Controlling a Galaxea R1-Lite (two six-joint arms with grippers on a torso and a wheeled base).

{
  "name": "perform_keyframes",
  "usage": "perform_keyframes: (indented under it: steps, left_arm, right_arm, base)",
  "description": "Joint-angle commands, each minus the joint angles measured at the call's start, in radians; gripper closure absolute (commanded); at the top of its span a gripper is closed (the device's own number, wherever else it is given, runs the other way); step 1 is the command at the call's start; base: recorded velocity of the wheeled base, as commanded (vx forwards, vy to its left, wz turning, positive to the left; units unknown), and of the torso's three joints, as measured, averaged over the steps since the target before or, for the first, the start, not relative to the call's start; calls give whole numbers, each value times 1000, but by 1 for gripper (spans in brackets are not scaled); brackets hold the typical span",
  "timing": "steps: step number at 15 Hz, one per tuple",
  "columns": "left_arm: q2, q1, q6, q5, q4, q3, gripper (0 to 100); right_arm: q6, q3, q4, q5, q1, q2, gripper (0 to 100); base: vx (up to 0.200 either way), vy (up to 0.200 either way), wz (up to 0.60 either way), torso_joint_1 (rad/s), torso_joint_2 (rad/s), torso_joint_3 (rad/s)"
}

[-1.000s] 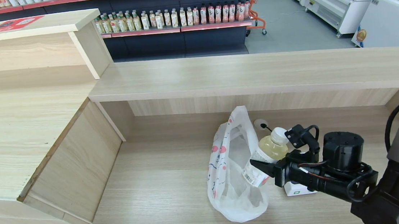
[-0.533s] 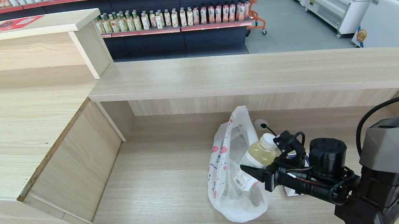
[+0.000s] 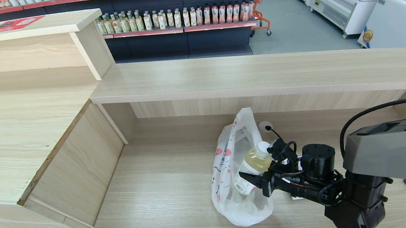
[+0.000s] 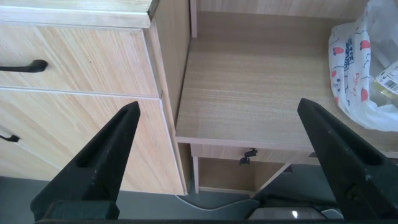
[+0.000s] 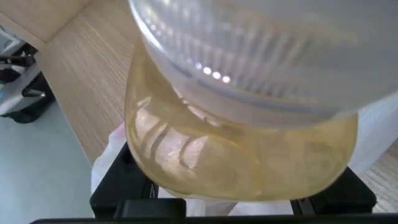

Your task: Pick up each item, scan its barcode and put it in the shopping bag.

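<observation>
**Desk:** Where are we on the task?

**Operator:** From the head view, I judge we're late in the bagging step for one item. The tea bottle [image 3: 252, 163] is tilted, with its cap toward 1 o'clock and its labelled base already inside the mouth of the shopping bag [image 3: 228, 196]. The bag stands at about 5 o'clock on the lower counter shelf [image 3: 165, 190]. The bottle isn't released yet, so letting go and pulling clear are what's left. I can't tell from here whether the barcode was scanned.

**Desk:** And the arm?

**Operator:** The right arm comes in low from 4 o'clock with the wrist roughly level. The right gripper [image 3: 256, 168] is clamped across the bottle's body, and one dark finger [image 3: 248, 176] shows under it.

**Desk:** Left wrist view?

**Operator:** The left gripper [image 4: 217, 162] hangs off the counter's front edge with its fingers spread wide and nothing between them. The shopping bag [image 4: 349, 68] sits well apart from it, and a corner of the bottle's label [image 4: 389, 78] shows through the plastic.

**Desk:** Right wrist view?

**Operator:** I'm looking down past the white cap [image 5: 261, 50] onto the pale yellow drink. Dark pads grip both sides of the bottle, with bag plastic just below.
</observation>
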Motion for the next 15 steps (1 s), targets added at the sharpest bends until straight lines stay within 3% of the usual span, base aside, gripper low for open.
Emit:
perform_keyframes:
  steps: [1, 7, 8, 12, 15]
  left_arm:
    - [1, 0, 0, 0, 0, 0, 0]
    - [1, 0, 0, 0, 0, 0, 0]
    - [0, 0, 0, 0, 0, 0, 0]
    - [0, 0, 0, 0, 0, 0, 0]
    - [0, 0, 0, 0, 0, 0, 0]
  right_arm:
    - [-46, -23, 0, 0, -6, 48, 100]
    - [-156, -40, 0, 0, -18, 80, 100]
    - [-156, -37, 0, 0, -18, 76, 0]
    - [-145, 0, 0, 0, -15, -18, 0]
    - [-69, 76, 8, 1, -9, -225, 0]
  base:
    - [0, 0, 0, 0, 0, 0]
    - [0, 0, 0, 0, 0, 0]
    - [0, 0, 0, 0, 0, 0]
    - [0, 0, 0, 0, 0, 0]
    - [0, 0, 0, 0, 0, 0]
